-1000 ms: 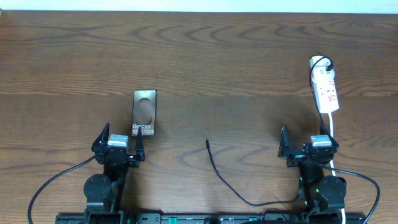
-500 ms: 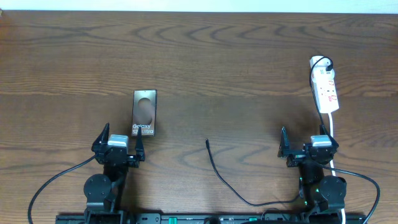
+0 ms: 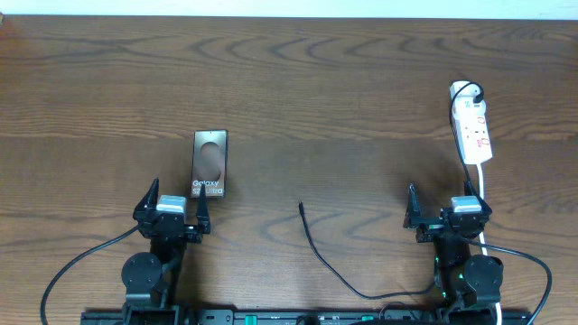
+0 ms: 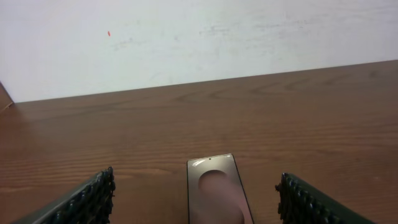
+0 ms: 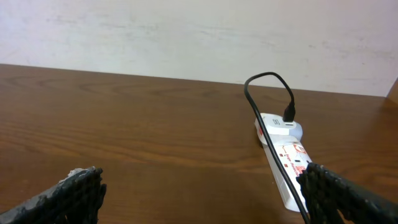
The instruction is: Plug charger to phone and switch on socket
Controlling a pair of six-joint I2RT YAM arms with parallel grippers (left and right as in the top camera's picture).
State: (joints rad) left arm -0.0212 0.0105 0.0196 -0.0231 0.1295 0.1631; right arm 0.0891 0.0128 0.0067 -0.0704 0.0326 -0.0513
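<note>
Looking at the opening step here, with nothing picked up yet. Seeing the left gripper (image 3: 177, 193) spread wide and holding nothing, parked at the near edge of the table (image 3: 343, 81) just short of the phone (image 3: 209, 163). Spotting that phone lying flat with the Galaxy text at its near end, framed between the left fingers (image 4: 93, 198) in the wrist view. Seeing the right gripper (image 3: 440, 197) just as wide and just as empty over on the right, with the socket (image 3: 473, 126) a little beyond it. Noticing a black lead (image 5: 267, 79) going into the white plug (image 5: 281, 127) at the strip's far end, presumably the charger's other end, but not tracing it all the way.

Finding the charger (image 3: 318, 253) snaking over the wood between the two arms, with its small tip (image 3: 301, 207) aimed away from the robot, well apart from the phone and touching neither claw.

Guessing at the next move: pinching the cable just behind that tip, probably with the right claw, and steadying the phone with the left. Expecting fiddly alignment with such a thin floppy plug. Not making out the port on either short edge from here. Leaving the red switches for last, and not telling on from off at this size.
</note>
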